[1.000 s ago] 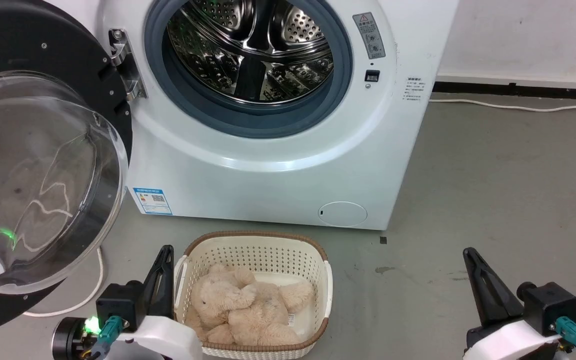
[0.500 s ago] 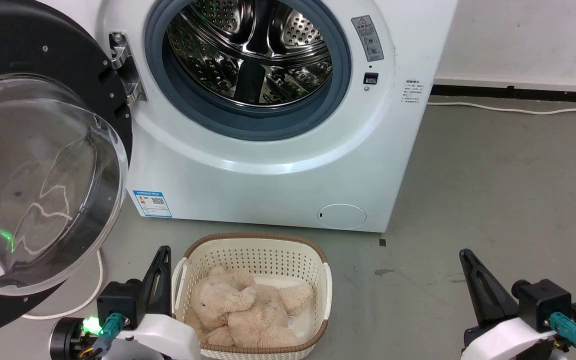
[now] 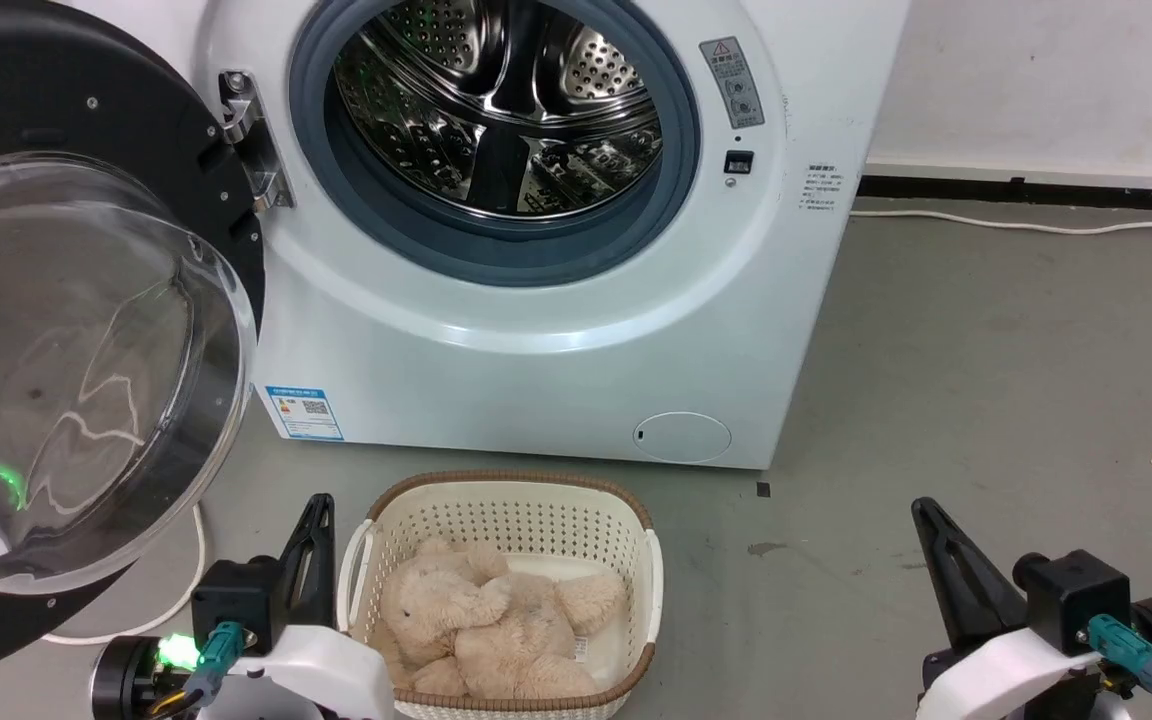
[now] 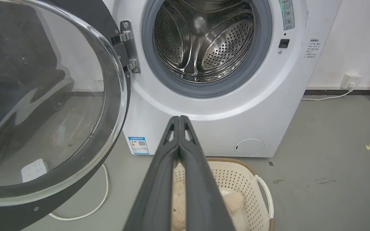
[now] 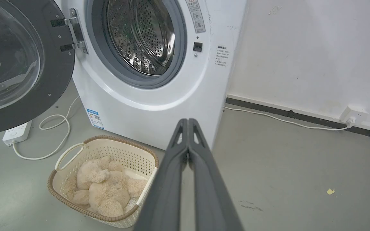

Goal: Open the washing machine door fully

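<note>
Glossy black at 9 o'clock: seeing washing machine door point(image 3: 66, 370) swung wide off washing machine point(image 3: 536, 340), hanging on hinge point(image 3: 246, 140). Reading left pincer point(image 4: 179, 118) and right pincer point(image 5: 187, 120) as pressed together, empty, at 7 and 5 o'clock. Seeing teddy bear point(image 3: 486, 620) in laundry basket point(image 3: 506, 482) at 6.

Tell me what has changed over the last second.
The head camera shifted a little, so the whole scene slid slightly down and left. Nothing was grasped or released. The washing machine door stays swung open; the left gripper and right gripper stay shut, holding nothing.
</note>
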Motion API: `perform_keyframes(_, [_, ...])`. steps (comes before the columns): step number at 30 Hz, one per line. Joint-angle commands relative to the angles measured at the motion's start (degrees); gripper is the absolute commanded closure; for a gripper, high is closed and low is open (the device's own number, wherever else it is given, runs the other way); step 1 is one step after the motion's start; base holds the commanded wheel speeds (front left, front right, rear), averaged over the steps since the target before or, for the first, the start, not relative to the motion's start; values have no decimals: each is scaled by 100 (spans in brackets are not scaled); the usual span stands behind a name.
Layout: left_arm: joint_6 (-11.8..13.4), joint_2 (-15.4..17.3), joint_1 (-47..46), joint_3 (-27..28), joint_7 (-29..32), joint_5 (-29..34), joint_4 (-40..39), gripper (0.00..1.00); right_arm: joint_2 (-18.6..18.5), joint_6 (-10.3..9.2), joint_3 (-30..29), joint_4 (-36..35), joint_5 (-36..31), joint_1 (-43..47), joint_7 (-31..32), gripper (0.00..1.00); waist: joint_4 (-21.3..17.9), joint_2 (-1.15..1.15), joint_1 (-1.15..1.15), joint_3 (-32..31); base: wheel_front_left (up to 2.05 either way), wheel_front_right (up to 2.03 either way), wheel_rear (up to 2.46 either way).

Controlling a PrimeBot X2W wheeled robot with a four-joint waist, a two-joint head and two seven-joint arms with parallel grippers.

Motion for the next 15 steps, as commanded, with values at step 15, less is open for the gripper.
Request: perform_keyframes(15, [-81, -96, 9, 118, 101, 183, -26, 100, 26, -5, 29, 42, -46, -85, 107, 100, -7, 0, 0, -26, 0, 0, 0])
